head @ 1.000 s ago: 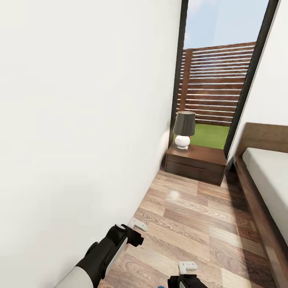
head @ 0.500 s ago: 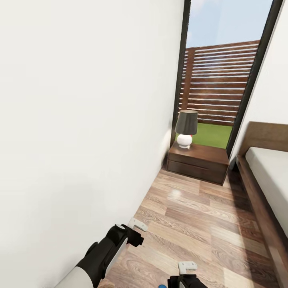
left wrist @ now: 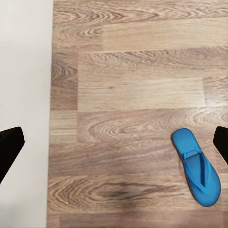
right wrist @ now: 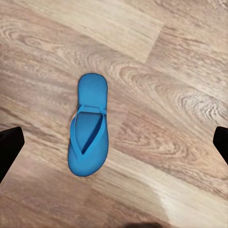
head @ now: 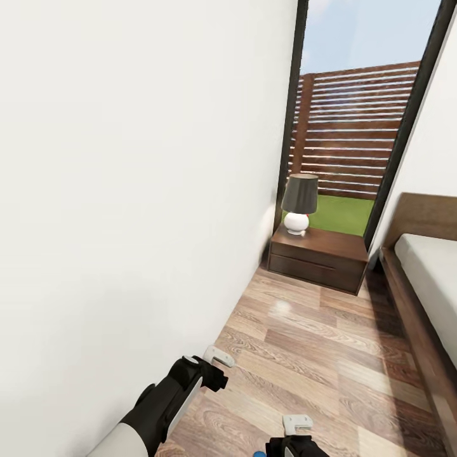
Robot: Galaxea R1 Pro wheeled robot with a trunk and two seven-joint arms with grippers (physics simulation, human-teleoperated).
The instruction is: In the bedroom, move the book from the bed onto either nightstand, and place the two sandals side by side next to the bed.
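Wood-plank floor (right wrist: 190, 61) — blue sandal (right wrist: 88, 126) lying flat, unlabelled.

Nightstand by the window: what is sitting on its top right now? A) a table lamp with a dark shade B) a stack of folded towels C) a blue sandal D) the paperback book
A: in the head view the nightstand carries a lamp with a dark shade and a round white base.

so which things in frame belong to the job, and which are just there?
Job:
- bright blue flip-flop sandal on the wood-plank floor
- dark reddish-brown wooden nightstand
- dark-framed bed with off-white mattress

Not job:
- white-based lamp with dark shade
- window
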